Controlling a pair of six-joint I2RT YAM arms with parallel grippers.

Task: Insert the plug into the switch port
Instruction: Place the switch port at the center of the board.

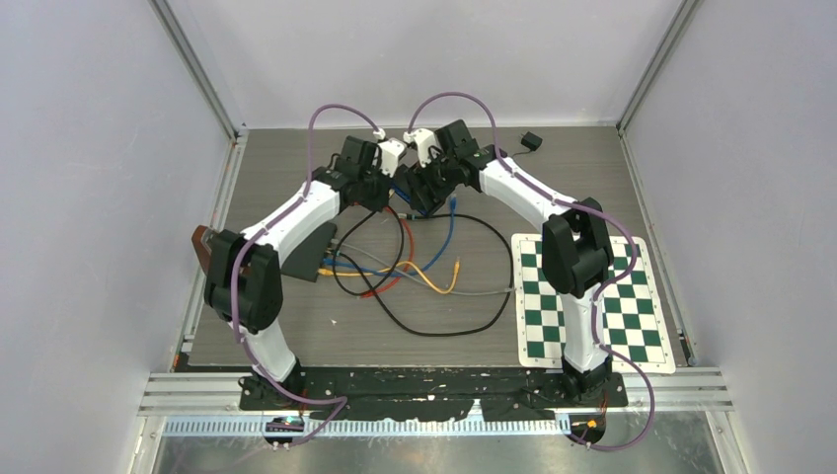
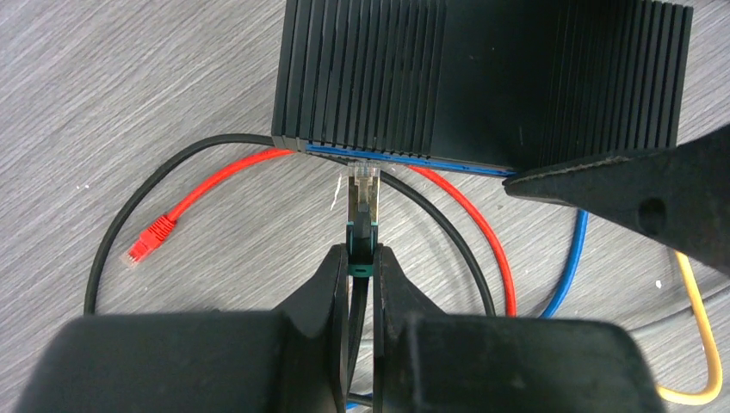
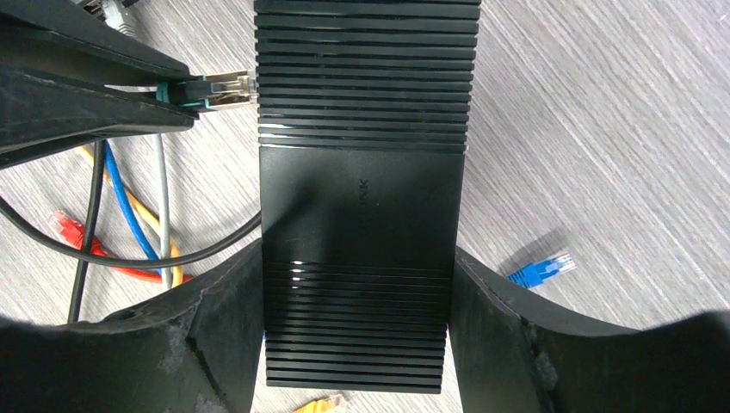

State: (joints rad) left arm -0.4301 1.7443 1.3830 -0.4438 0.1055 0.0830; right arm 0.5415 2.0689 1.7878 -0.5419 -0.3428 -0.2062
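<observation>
Two grips: left gripper [image 2: 361, 258] clamped on plug [image 2: 362, 206]; right gripper [image 3: 357, 271] clamped around switch [image 3: 361, 172].

Table [image 1: 434, 351] is grey wood-grain. The black ribbed switch [image 3: 361, 206] is held up above it toward the back middle. Right next to it there's a tangle of cables on the surface: red [image 2: 215, 182], blue [image 2: 575, 258], black [image 2: 112, 241], yellow [image 2: 702, 318], grey [image 3: 162, 198]. A loose blue plug [image 3: 542, 268] lies near the switch. Checkerboard [image 1: 632, 326] lies flat on the right, small black box [image 1: 531, 140] by the far edge, dark wedge [image 1: 314, 252] on the left.
</observation>
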